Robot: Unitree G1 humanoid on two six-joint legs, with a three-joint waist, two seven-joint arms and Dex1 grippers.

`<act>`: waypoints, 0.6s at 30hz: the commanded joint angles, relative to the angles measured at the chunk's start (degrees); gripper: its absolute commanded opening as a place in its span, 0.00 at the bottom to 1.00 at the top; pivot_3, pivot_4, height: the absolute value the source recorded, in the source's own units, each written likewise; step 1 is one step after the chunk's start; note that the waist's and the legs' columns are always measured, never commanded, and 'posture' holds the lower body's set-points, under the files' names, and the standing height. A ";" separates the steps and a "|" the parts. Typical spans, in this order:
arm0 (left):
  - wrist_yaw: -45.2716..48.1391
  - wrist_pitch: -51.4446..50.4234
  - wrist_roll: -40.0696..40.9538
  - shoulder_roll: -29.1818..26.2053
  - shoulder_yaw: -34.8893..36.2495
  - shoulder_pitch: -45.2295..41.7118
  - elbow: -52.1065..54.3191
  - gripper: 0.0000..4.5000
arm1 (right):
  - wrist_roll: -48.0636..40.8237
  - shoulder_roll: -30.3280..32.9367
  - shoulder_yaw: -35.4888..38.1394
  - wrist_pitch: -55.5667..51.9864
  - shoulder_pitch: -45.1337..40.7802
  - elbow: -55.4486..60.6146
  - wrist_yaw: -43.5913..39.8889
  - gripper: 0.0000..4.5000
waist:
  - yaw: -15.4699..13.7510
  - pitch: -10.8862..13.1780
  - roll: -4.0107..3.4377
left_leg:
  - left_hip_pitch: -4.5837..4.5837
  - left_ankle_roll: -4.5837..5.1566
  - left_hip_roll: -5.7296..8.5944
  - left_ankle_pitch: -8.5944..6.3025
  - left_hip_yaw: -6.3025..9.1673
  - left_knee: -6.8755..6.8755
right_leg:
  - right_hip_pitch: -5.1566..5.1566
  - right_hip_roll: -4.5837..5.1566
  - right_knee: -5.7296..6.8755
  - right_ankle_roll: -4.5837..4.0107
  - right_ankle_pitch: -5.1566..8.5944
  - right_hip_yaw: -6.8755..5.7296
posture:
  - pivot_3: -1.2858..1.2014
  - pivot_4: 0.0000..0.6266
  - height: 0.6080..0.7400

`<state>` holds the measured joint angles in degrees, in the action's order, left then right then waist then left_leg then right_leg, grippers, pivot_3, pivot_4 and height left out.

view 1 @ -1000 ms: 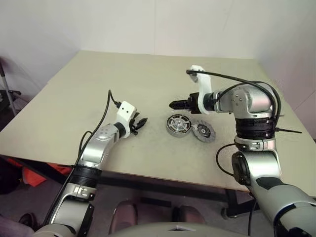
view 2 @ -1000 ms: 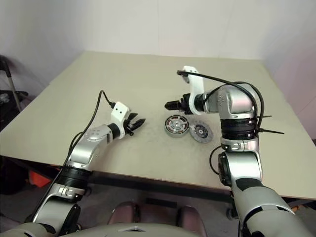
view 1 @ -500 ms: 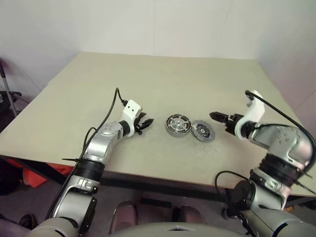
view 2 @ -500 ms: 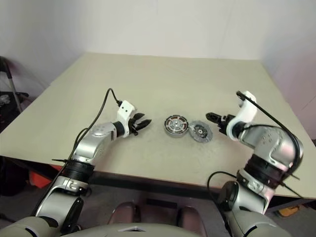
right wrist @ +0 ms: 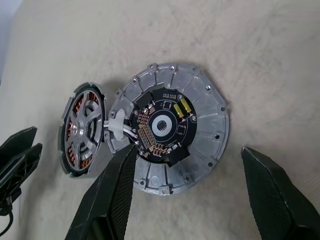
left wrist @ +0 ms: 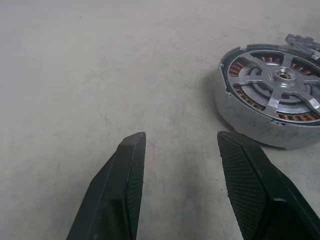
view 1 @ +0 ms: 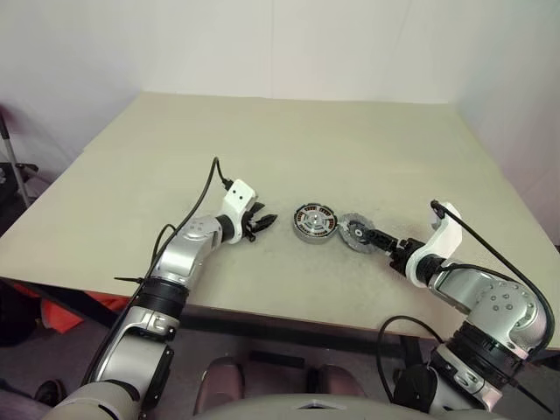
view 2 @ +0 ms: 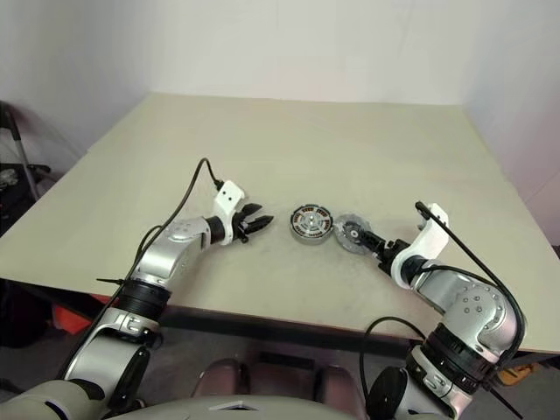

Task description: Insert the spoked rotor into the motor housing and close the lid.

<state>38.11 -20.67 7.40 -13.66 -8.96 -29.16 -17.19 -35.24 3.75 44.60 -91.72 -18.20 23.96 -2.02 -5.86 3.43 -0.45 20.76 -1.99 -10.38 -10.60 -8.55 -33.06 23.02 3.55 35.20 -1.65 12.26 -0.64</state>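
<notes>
Near frame centre on the beige worktop (view 1: 262,149): round silver motor housing (view 1: 316,221) with copper coils, spoked rotor (left wrist: 278,83) seated inside. Touching its right: flat grey notched lid (view 1: 357,232), circuit-board markings too small to read. Left fingers (view 1: 262,222) moderately apart, empty, beside housing. Right fingers (view 1: 367,236) wide, straddling lid. Broad bare worktop beyond.

The housing (view 1: 316,222) lies on the table (view 1: 262,140), near its front edge. The rotor (left wrist: 274,86) sits inside the housing. The lid (view 1: 357,232) lies flat just right of the housing, touching it. The left gripper (view 1: 262,224) is left of the housing, apart from it. The right gripper (view 1: 372,236) is at the lid's right side.
</notes>
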 commanded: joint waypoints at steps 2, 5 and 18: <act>-0.10 0.88 -0.31 -0.59 0.48 -1.32 1.37 0.54 | -5.54 0.06 -1.14 -0.78 1.46 -0.09 3.98 0.83 | -0.01 -0.01 -0.01 | -0.02 0.00 0.00 0.00 0.00 0.03 | -0.02 -0.01 -0.03 0.01 0.01 0.00 | 0.52 0.00 1.00; -0.25 0.94 -0.36 -0.71 0.59 -1.31 1.28 0.54 | -8.67 -0.16 -1.18 -0.78 1.70 -1.19 6.13 0.83 | 0.07 -0.01 -0.01 | -0.02 0.00 -0.01 0.00 0.00 0.07 | -0.04 -0.01 -0.10 0.01 0.01 -0.01 | 0.52 0.00 1.00; -0.97 0.94 -0.25 -1.02 0.76 -1.00 1.70 0.54 | -13.61 -6.55 2.59 -0.78 -4.74 -6.95 15.07 0.83 | 0.82 -0.04 0.02 | -0.35 -0.30 -0.30 0.17 -0.01 0.30 | -0.05 -0.20 -0.15 0.01 0.00 -0.04 | 0.52 0.00 1.00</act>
<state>37.28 -20.49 7.32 -14.31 -8.94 -29.16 -17.18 -47.01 -0.69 47.80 -91.27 -22.01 18.94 12.27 -5.04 3.39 -0.43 20.36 -2.33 -10.70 -10.41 -8.56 -32.73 22.96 3.34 35.05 -1.64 12.26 -0.68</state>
